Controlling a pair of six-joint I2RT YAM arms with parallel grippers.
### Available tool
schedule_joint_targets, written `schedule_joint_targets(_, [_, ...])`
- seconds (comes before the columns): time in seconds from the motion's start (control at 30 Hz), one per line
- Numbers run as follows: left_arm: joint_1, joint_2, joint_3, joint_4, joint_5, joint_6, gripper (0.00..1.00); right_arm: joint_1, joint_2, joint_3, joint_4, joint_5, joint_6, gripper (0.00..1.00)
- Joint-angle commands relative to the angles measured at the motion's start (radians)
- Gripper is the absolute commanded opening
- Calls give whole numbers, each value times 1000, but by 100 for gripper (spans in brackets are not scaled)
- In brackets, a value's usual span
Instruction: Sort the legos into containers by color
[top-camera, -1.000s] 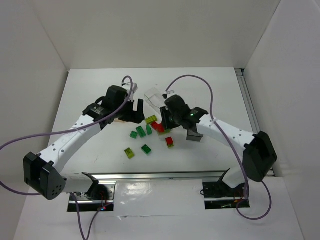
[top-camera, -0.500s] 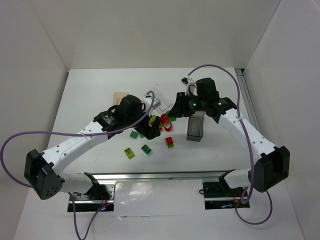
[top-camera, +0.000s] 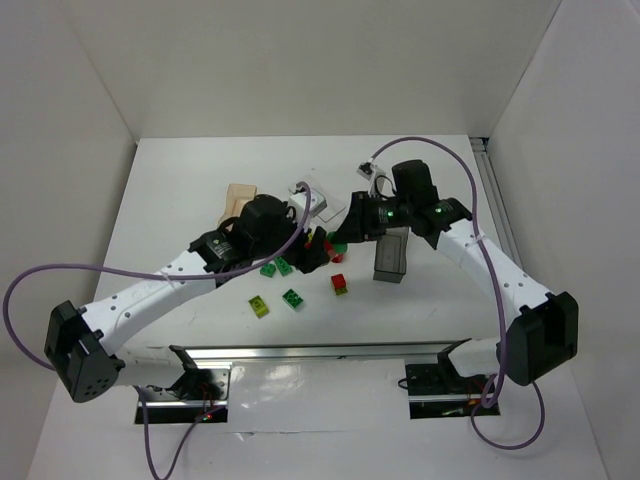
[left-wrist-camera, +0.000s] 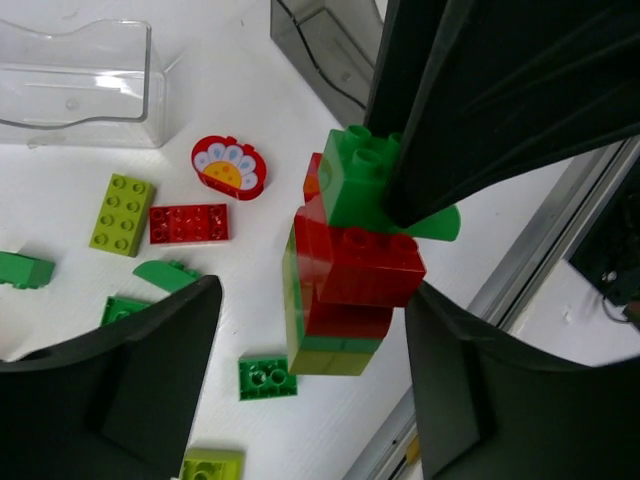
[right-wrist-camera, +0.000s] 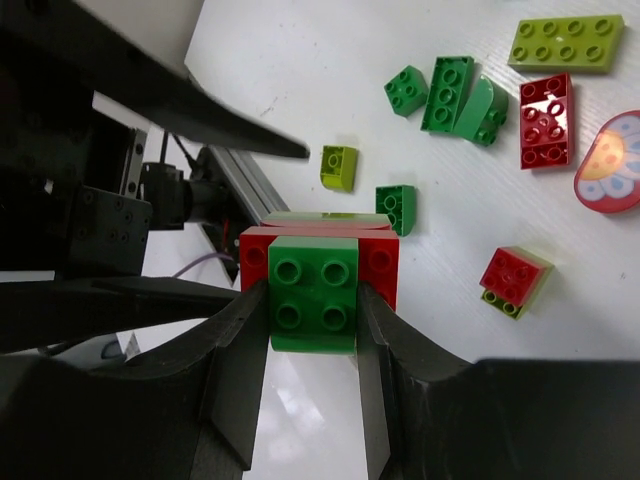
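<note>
My right gripper (right-wrist-camera: 312, 300) is shut on the green top brick (right-wrist-camera: 312, 262) of a stack of legos, held above the table. The stack (left-wrist-camera: 345, 285) is green, red, green and yellow-green, and shows in the top view (top-camera: 325, 240). My left gripper (left-wrist-camera: 300, 400) is open, with its fingers either side of the stack's lower end, not touching it. It is just left of the right gripper (top-camera: 338, 236) in the top view (top-camera: 305, 252). The tan tub (top-camera: 238, 200), clear tub (left-wrist-camera: 75, 85) and dark grey tub (top-camera: 390, 255) stand on the table.
Loose bricks lie under the grippers: a red flower piece (left-wrist-camera: 228, 167), a yellow-green plate (left-wrist-camera: 122, 213), a red plate (left-wrist-camera: 190, 223), a green brick (left-wrist-camera: 266, 378), a red-on-yellow-green pair (top-camera: 339, 284) and a yellow-green brick (top-camera: 259, 306). A metal rail (top-camera: 330, 352) runs along the near edge.
My right gripper has lifted the stack off the table. My left gripper has moved from the tan tub to the centre and now brackets the stack.
</note>
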Motion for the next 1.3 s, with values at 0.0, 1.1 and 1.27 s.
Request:
schedule_joint_targets(0.0, [-7,-3,-12,103,-10,-23,77,-10,-41,-7,61,-67,29,21])
schedule_joint_targets(1.1, [-7,-22,-43,74,-211,-79,0,-96,-110,-73,-7,644,102,21])
schedule_joint_targets(1.27, [43,-22,-52,74,-108,-100,0,-116,-82,-135,41,839,129,21])
